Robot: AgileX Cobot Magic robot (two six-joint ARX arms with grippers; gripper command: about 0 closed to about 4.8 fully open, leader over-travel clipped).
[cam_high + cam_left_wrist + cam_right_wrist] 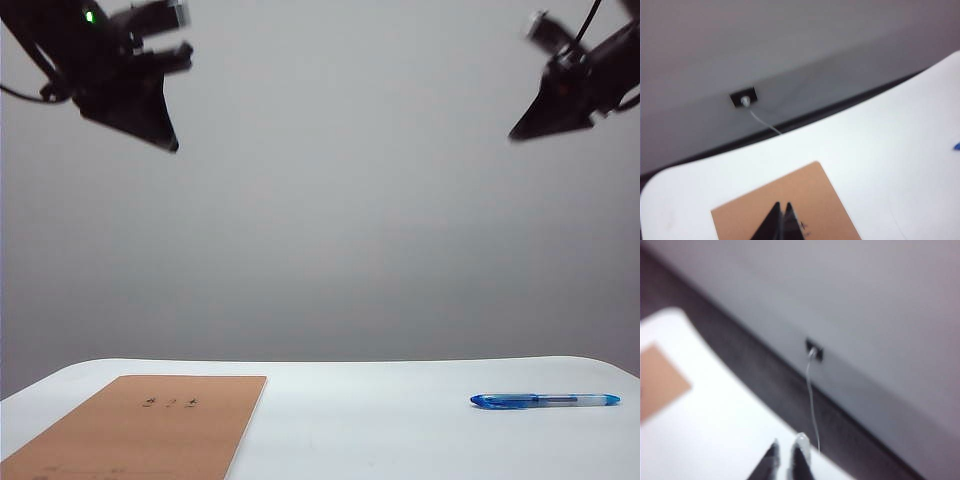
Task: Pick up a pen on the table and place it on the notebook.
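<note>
A slim blue pen [545, 400] lies flat on the white table [380, 420], at the right in the exterior view. The tan notebook [150, 425] lies flat at the left front. My left gripper [172, 145] hangs high above the table at the upper left. In the left wrist view it [781, 205] is shut with nothing in it, over the notebook [810, 190], and a blue speck of the pen [957, 146] shows at the frame's edge. My right gripper [515, 134] hangs high at the upper right. Its blurred fingers [788, 444] stand a narrow gap apart and hold nothing.
Beyond the table's rounded far edge [850, 107] lies a dark floor strip and a grey wall. A wall socket [743, 97] with a thin white cable [810, 390] sits low on that wall. The notebook's corner [660, 380] shows in the right wrist view.
</note>
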